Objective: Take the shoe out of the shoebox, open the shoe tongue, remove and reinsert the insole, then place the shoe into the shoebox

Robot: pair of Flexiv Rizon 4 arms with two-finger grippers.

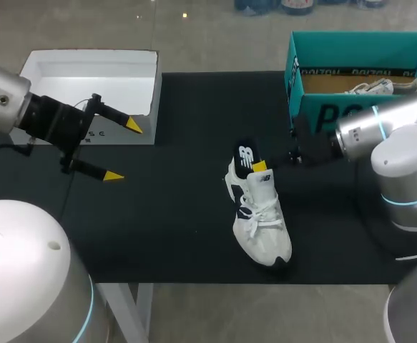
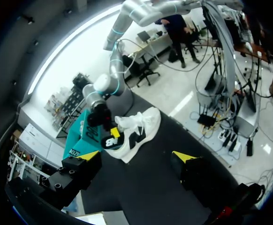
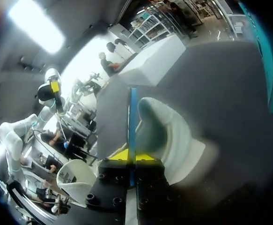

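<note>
Head view: shoe (image 1: 262, 221) is out on the surface (image 1: 172, 214), and my right end effector (image 1: 260, 166) is pinching its insole (image 1: 245, 153).
The white shoe lies near the middle, toe toward me, just beside the teal shoebox (image 1: 358, 39). The right wrist view shows both yellow tips clamped on the insole's thin edge at the heel. My left end effector (image 1: 122, 150) hangs spread wide, gripping nothing, next to the white lid (image 1: 86, 75).

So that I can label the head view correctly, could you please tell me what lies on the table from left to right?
white box → shoe → teal shoebox
</note>
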